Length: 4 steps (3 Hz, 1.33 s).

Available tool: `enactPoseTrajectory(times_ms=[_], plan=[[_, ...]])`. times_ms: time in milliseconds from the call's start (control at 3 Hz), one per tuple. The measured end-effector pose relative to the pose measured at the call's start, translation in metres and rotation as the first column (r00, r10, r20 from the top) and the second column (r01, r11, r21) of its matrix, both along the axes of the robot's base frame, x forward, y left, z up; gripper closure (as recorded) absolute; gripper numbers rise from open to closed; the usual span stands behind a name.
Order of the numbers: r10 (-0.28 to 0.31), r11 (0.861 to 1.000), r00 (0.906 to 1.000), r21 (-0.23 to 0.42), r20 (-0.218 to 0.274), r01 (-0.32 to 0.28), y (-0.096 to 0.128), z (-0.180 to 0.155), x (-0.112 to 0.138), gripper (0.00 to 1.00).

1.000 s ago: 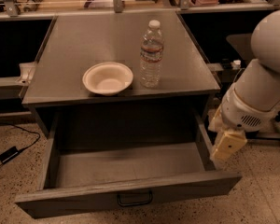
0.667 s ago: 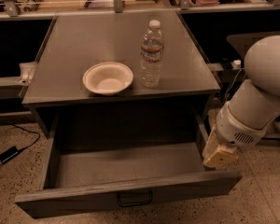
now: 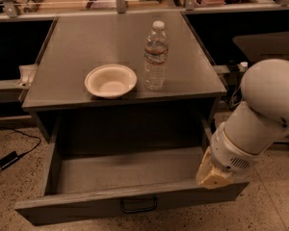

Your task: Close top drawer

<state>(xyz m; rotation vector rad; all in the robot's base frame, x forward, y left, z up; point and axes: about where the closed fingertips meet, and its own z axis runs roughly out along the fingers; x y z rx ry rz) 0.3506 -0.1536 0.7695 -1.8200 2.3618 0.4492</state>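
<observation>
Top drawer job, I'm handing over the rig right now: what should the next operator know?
End effector: at the right front corner of the top drawer; whether it touches the drawer cannot be told.
Top drawer: pulled far out, handle at the middle of its front.
Bowl and water bottle: side by side on the cabinet top, away from the arm.
Done: drawer not yet closed.
Left: push the drawer front in until it sits flush, probably from that corner.
</observation>
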Motion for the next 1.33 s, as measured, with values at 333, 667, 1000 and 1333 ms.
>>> enactPoseTrajectory(times_ms=[333, 667, 1000, 1333], plan=[[0.0, 1.0, 1.0, -0.004, -0.005, 0.0, -0.001, -0.002, -0.001, 1.0], [0.0, 1.0, 1.0, -0.004, -0.004, 0.0, -0.001, -0.001, -0.001, 1.0], [0.043, 0.999, 0.9991, -0.009, 0.004, -0.043, 0.01, -0.026, -0.013, 1.0], [0.095, 0.995, 0.9949, -0.01, 0.035, -0.095, 0.026, -0.064, -0.028, 1.0]])
